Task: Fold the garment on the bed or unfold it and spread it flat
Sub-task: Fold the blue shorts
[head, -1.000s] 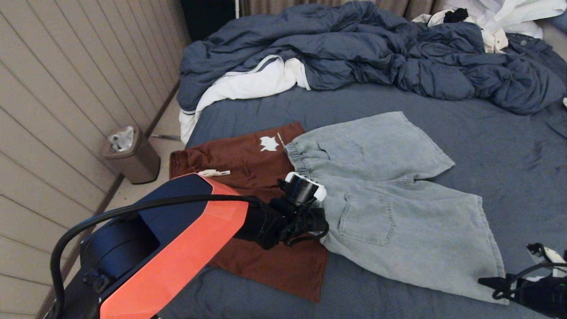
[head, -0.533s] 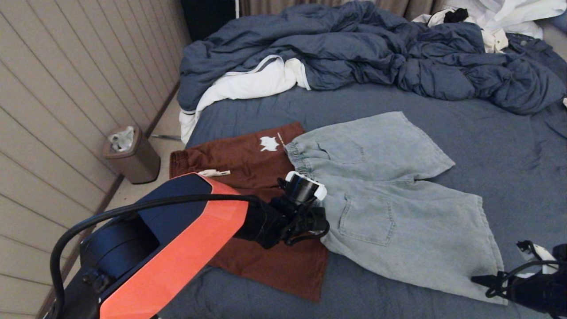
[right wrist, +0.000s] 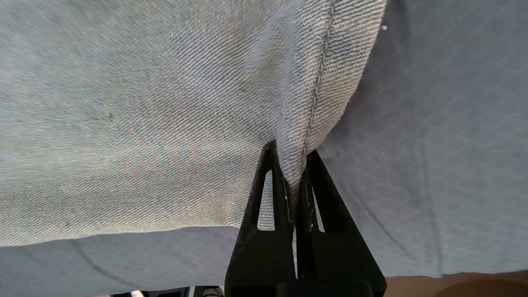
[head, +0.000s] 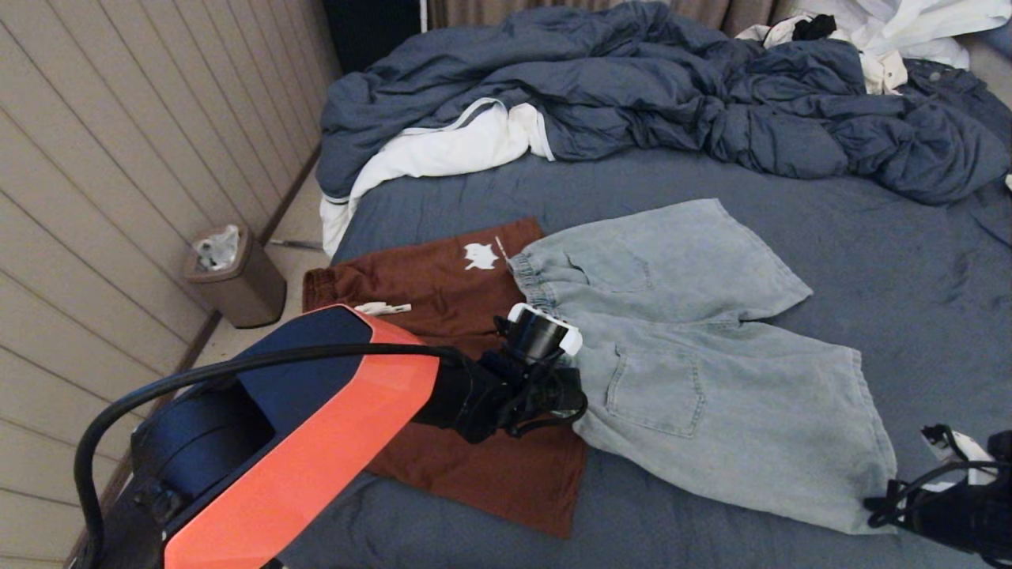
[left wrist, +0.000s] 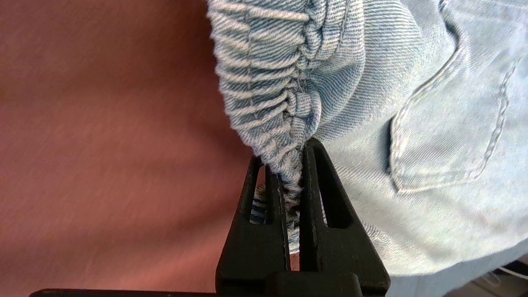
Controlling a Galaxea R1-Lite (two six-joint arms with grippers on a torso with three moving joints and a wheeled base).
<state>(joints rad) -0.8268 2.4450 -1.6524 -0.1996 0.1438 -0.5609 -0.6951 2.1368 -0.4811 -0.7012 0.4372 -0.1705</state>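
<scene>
Denim shorts [head: 696, 356] lie spread on the bed [head: 909, 261], pinched at two ends. On the left, the left arm reaches in low from the near side with its orange-and-navy shell in the foreground; the left pincer [left wrist: 293, 165] is clamped tight on the gathered elastic waistband of the shorts. Just to that pincer's left, beneath the waistband, lie rust-brown shorts [head: 443, 316] with a small white print. Beyond them, off the bed's left edge, a small bin [head: 233, 276] stands on the floor by a panelled wall [head: 118, 158]. Behind both pincers, a rumpled blue duvet [head: 656, 87] and white linens [head: 443, 150] are heaped across the far part of the slate-blue sheet. The pale, washed denim shows back pockets and stitched seams, with both legs fanned out rightward. At the far right, the right pincer [right wrist: 296, 165] is closed on the hem of the nearer leg, low against the sheet.
</scene>
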